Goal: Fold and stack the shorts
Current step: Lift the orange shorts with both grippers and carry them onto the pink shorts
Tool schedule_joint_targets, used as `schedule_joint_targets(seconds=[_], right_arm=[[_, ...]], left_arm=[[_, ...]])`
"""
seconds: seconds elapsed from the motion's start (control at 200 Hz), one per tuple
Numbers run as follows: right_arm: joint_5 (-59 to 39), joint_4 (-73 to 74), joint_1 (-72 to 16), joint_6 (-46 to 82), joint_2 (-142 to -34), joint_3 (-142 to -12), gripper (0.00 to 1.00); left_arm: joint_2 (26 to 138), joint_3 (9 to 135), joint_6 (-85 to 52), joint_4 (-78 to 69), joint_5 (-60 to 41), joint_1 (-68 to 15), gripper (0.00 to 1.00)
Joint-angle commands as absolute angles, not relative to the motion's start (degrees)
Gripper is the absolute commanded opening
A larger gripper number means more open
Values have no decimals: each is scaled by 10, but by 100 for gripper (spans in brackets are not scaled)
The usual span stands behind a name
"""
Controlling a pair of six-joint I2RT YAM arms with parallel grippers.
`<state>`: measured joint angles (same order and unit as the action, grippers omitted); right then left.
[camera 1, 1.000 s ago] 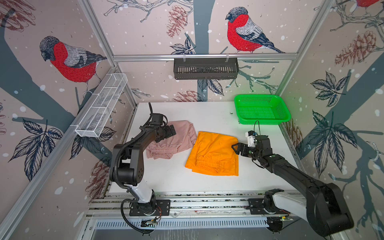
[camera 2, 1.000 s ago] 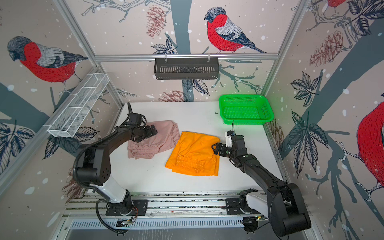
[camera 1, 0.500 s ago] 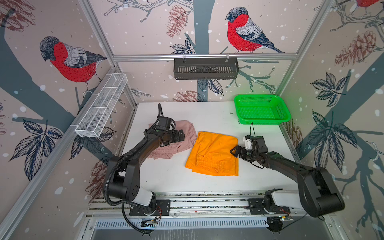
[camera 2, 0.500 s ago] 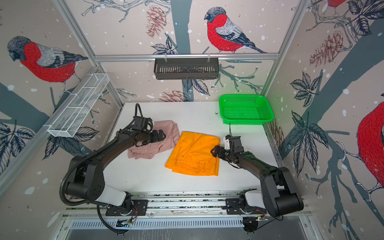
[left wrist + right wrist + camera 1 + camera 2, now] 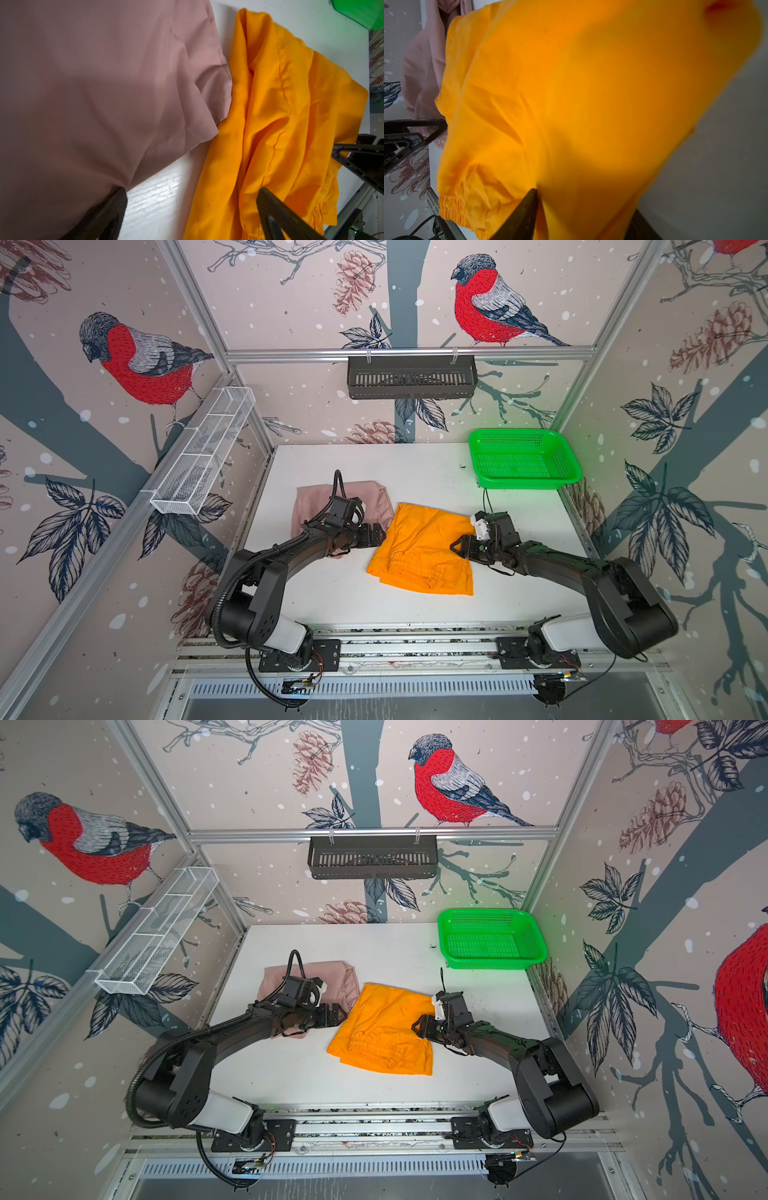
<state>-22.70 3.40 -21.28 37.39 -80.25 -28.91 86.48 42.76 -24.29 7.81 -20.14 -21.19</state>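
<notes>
Right gripper [image 5: 457,548] is narrowing its jaws around the right edge of the orange shorts [image 5: 419,556], after standing wide a second ago. Meanwhile the left gripper [image 5: 380,533], jaws fully apart, is arriving at their left edge, having come off the pink shorts [image 5: 370,499], which are lying against that same edge. A two-handed fold is probably starting. Both fingers are showing, one on each side of the bunched cloth, but I cannot tell whether the pinch is holding.
</notes>
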Motion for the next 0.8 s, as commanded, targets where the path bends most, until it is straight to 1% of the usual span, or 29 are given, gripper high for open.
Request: schedule_joint_targets(seconds=[0.0,0.08,0.23,0.33,0.54,0.67,0.74,0.775,0.79], right_arm=[[-208,22,-211,378,-795,-293,32],[-206,18,-210,371,-794,-302,17],[-211,8,-210,358,-795,-310,5],[-214,-5,-208,343,-795,-312,3],[-228,-1,-204,330,-803,-315,3],[-231,2,-212,327,-805,-315,4],[-232,7,-213,327,-801,-313,4],[-232,8,-214,327,-799,-313,4],[-232,8,-214,328,-797,-313,4]], left_arm=[[889,426,-256,16,-230,-219,98],[900,429,-265,-4,-238,-232,98],[918,449,-272,-8,-234,-249,98],[939,458,-279,-20,-248,-261,98],[994,481,-282,-32,-235,-295,98],[1002,482,-288,-43,-244,-301,97],[1001,482,-291,-45,-251,-305,90],[1000,483,-293,-44,-256,-307,84],[1001,484,-294,-44,-258,-309,80]])
